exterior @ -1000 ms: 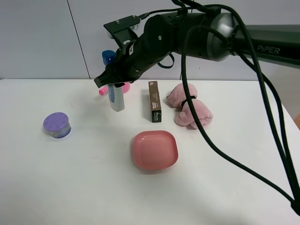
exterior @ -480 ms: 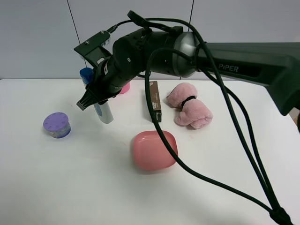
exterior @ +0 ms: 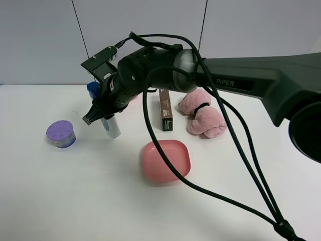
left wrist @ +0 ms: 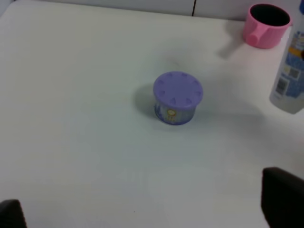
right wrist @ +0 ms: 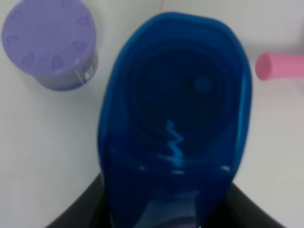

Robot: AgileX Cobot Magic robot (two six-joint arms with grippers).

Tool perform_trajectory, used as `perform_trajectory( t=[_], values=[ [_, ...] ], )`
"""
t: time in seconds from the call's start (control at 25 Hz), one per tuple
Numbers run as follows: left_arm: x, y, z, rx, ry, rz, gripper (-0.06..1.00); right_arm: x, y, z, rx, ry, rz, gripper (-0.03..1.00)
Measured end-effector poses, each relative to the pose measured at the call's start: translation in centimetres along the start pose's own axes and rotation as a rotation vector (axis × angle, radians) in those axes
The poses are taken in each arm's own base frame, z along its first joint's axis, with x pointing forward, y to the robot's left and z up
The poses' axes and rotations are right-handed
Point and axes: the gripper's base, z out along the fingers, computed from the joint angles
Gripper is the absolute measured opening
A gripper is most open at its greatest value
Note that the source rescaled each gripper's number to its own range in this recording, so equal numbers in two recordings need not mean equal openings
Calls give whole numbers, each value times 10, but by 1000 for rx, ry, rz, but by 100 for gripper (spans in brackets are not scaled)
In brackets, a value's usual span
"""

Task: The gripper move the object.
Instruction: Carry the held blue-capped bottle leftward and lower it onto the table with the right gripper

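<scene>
Right claw (exterior: pixel 102 114): clamped on the bottle (exterior: pixel 112 126), which has a white body and a blue cap. It is tilted, at the left-centre of the worktop (exterior: pixel 75 191), between the purple-lidded tub (exterior: pixel 61 133) to its left and the brown box (exterior: pixel 165 108) to its right.
Left claw (left wrist: pixel 147 211): fingers wide apart, holding nothing.

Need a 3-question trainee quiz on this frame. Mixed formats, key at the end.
1. True or false: the right gripper is shut on the slim white plastic bottle with a blue cap.
2. In the high view, the round purple lidded tub sits on which side of the bottle? A) left B) right C) directly behind
3. Fill in: the held bottle is not upright but ___.
Key: 1 true; 2 A; 3 tilted.
</scene>
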Motion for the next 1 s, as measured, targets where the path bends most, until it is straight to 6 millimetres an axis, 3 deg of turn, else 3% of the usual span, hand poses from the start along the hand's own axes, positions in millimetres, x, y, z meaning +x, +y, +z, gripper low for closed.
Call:
perform_trajectory(
  t=[0.4,0.72,1.0],
  values=[
    [0,0,0,0,0,0,100,9,1,26,0,-32,3,1],
    [0,0,0,0,0,0,100,8,0,31,5,-87,-23,1],
    [0,0,0,0,0,0,100,23,2,51,-2,-49,-8,0]
  ],
)
